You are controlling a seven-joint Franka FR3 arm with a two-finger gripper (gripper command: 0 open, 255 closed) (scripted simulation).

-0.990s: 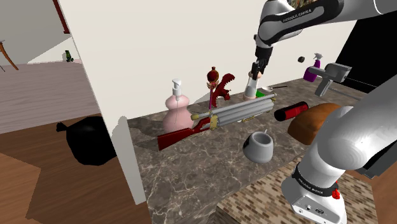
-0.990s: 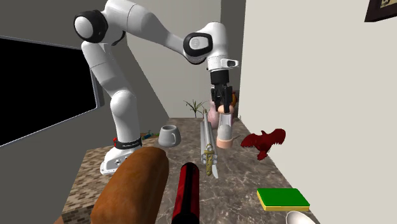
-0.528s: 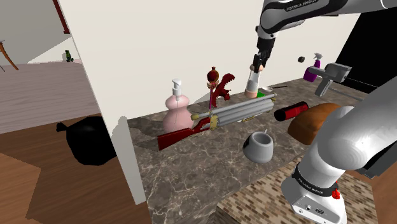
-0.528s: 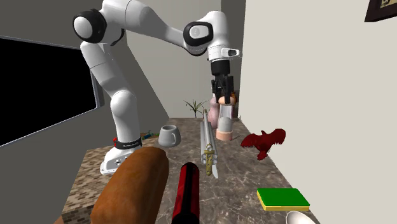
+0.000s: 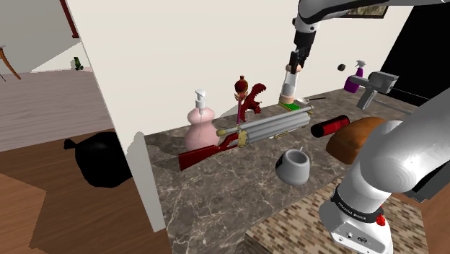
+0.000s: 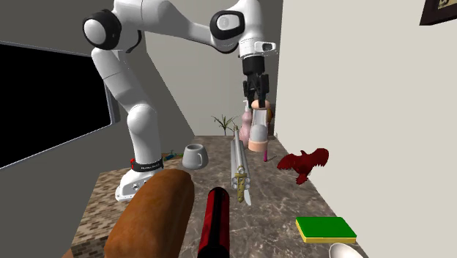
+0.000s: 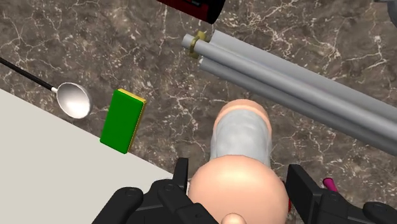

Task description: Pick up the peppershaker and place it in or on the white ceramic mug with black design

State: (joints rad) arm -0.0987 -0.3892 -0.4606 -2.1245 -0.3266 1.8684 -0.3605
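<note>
Clamping the gripper [image 6: 256, 95] on the rounded top of the peppershaker [image 6: 256, 130], dangling its tall body above the surface [image 5: 216, 195] by the edge along the wall [image 5: 180, 50], and probably risking a swing or slip from so small a hold. Just beneath, risking a knock against the grey barrels of the toy rifle [image 5: 267, 126] if carrying low; farther out, toward the opposite edge, risking tipping the small mug [image 5: 292, 172] or toppling off its rim.

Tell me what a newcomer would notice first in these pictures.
The black tool clasps a peach-and-grey peppershaker above the dark marble counter. Beside it on the counter lies a long gun with grey barrels and a red stock. In the shoulder view, the pale mug stands alone in front of the gun.
</note>
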